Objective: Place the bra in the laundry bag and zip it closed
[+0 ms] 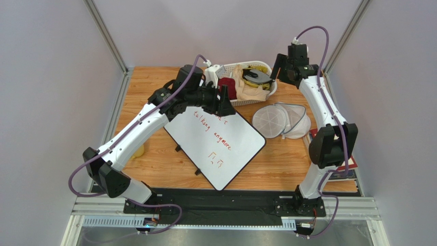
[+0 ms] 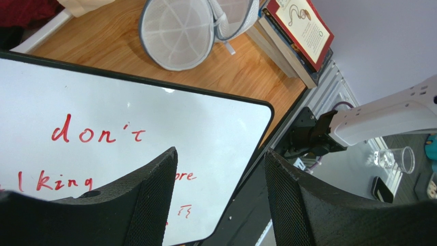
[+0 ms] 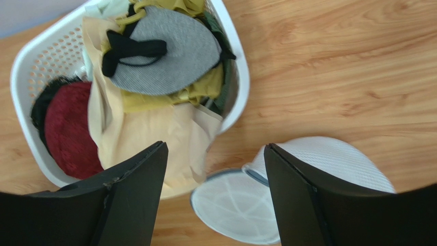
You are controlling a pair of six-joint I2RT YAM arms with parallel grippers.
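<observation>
Your bra (image 3: 169,51) lies on top of the heap in the white slotted basket (image 3: 245,77), grey cup up with the black strap folded across it. It rests on a yellow garment (image 3: 169,97), and a dark red garment (image 3: 72,128) sits at the basket's other end. You are at the first step, the pickup, and nothing is in the bag yet.

The laundry bag (image 3: 236,205) sits on the table just beside the basket, unzipped, its two halves lying open.

The right gripper (image 3: 215,200) hangs above the basket's bag-side edge, looking down at a slant, jaws spread and empty. Next, I'd judge, you need to shift it over the cup and pinch the cup's edge or the strap alone, without snagging the yellow cloth beneath.

The left gripper (image 2: 220,200) is likewise spread and empty. It reaches out high over the whiteboard (image 2: 154,118), pointing toward the bag.
</observation>
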